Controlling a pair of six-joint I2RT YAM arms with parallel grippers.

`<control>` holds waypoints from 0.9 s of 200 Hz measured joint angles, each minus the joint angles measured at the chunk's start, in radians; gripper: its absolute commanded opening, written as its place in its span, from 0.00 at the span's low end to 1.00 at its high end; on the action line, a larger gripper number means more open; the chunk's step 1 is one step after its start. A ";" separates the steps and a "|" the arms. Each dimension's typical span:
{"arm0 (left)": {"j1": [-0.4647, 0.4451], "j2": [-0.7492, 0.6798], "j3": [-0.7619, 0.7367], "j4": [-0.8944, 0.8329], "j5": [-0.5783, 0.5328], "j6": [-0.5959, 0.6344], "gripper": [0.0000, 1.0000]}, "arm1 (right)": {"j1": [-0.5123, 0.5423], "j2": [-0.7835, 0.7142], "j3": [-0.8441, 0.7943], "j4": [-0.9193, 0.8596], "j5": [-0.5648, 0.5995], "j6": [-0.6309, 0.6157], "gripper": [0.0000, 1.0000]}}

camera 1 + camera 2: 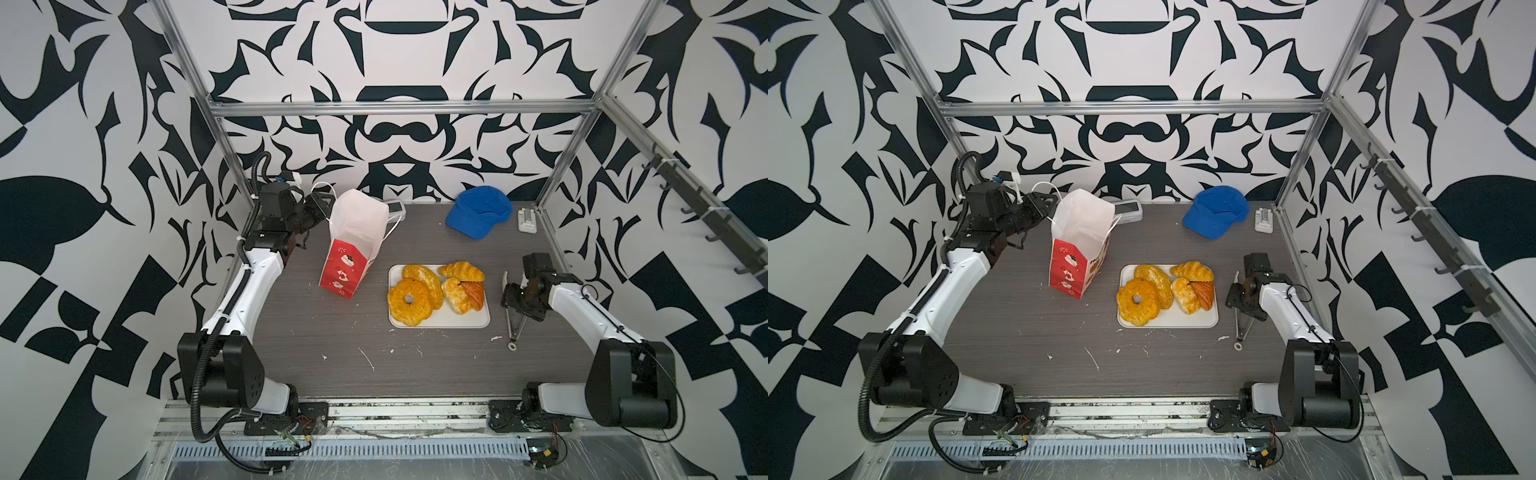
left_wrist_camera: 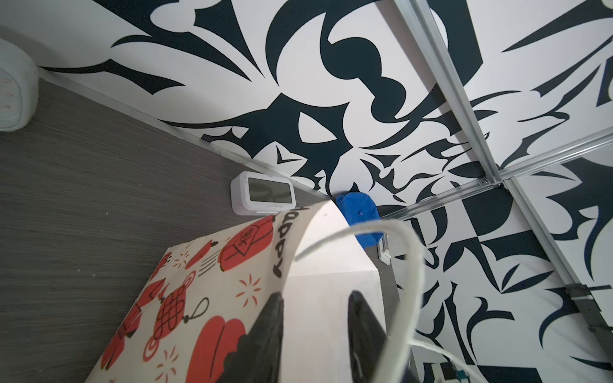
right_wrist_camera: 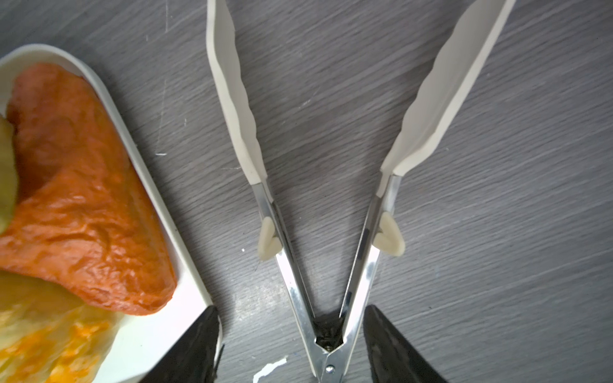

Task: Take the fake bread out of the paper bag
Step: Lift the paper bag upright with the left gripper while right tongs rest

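Note:
The fake bread lies on a white tray (image 1: 449,321) right of centre: a big ring (image 1: 409,301), an oval loaf (image 1: 424,280), two croissants (image 1: 461,271) (image 1: 455,296) and an orange wedge (image 1: 476,294) (image 3: 83,215). The red-and-white paper bag (image 1: 353,245) (image 1: 1079,249) stands at the back left, leaning, its mouth open and white inside. My left gripper (image 1: 322,205) (image 2: 315,298) is open at the bag's rim (image 2: 205,282), both fingers outside the wall. My right gripper (image 1: 508,296) (image 3: 292,311) is open, astride the hinge end of metal tongs (image 3: 232,99) with gaps on both sides.
A blue cap (image 1: 478,212), a white clock (image 2: 263,197) and a small white device (image 1: 527,220) sit along the back edge. The bag's cord handle (image 2: 408,265) loops past my left fingers. Metal frame posts stand at the back corners.

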 measured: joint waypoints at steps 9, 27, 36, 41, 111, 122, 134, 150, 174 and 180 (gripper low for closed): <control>0.001 0.000 0.000 -0.006 -0.011 0.005 0.43 | 0.000 0.000 0.000 0.000 -0.002 -0.001 0.71; 0.002 0.000 0.000 -0.027 -0.040 0.030 0.49 | 0.000 0.000 -0.001 0.000 -0.003 -0.002 0.71; 0.002 -0.001 0.003 -0.047 -0.058 0.041 0.55 | 0.000 0.000 -0.001 0.000 -0.003 -0.004 0.71; 0.003 -0.002 0.005 -0.058 -0.069 0.053 0.57 | 0.000 -0.001 -0.001 0.000 -0.003 -0.005 0.71; 0.011 -0.082 0.049 -0.149 -0.158 0.121 0.84 | 0.000 -0.002 -0.001 0.001 -0.021 -0.011 0.71; 0.012 -0.093 0.061 -0.165 -0.169 0.131 0.91 | 0.000 -0.002 -0.001 0.001 -0.024 -0.012 0.71; 0.012 -0.103 0.073 -0.175 -0.182 0.144 0.96 | 0.000 -0.002 -0.001 0.001 -0.025 -0.014 0.71; 0.013 -0.114 0.087 -0.193 -0.205 0.153 0.99 | 0.000 -0.004 -0.001 0.001 -0.025 -0.016 0.71; 0.023 -0.129 0.096 -0.227 -0.229 0.174 0.99 | 0.000 -0.019 -0.001 0.000 -0.025 -0.018 0.71; 0.026 -0.134 0.096 -0.233 -0.233 0.177 0.99 | 0.000 -0.024 -0.001 0.000 -0.025 -0.019 0.71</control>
